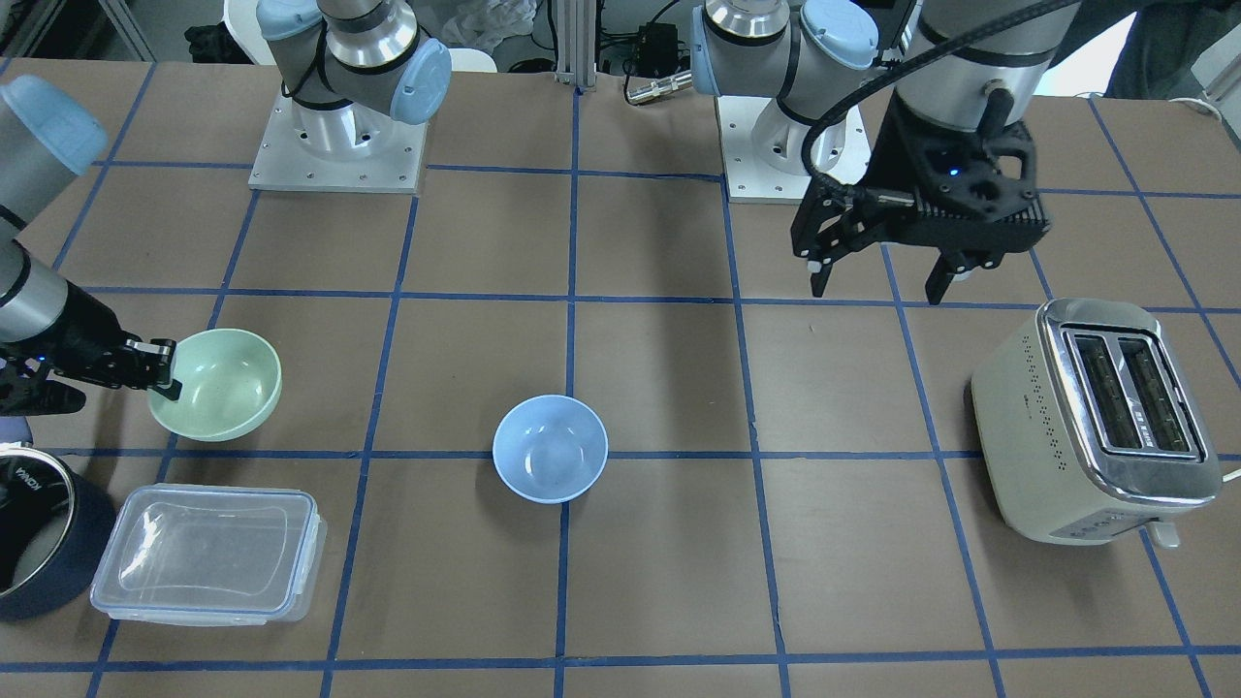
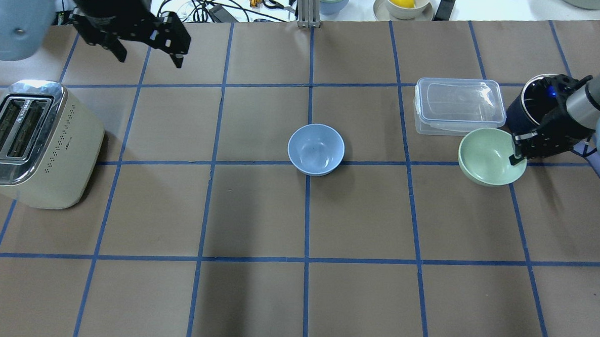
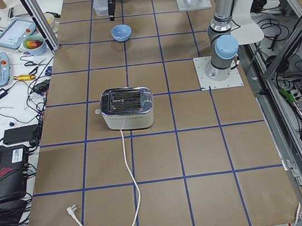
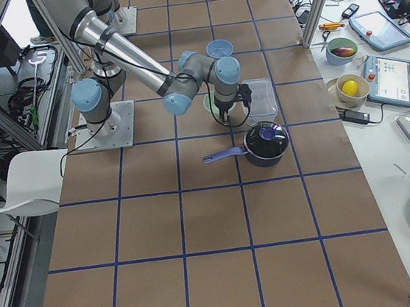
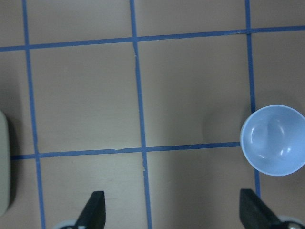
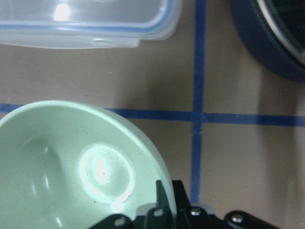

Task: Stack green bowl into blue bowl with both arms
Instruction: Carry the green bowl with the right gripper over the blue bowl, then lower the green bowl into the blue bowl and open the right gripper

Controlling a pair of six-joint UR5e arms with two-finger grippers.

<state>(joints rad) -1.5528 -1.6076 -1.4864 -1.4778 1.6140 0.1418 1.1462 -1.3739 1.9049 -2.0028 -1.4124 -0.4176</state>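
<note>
Brown paper desk (image 1: pixel 669 582) with blue tape grid | green bowl (image 1: pixel 228 383) near desk's robot-right end, rim pinched by right pincer (image 1: pixel 167 373) | blue bowl (image 1: pixel 550 448) mid-desk, well apart | left pincer (image 1: pixel 878 288) spread wide above desk, near toaster (image 1: pixel 1028 427)

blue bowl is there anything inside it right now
Nothing: the blue bowl shows a bare inside down to the bottom in the overhead and left wrist views. The table patch under its base is covered.
</note>
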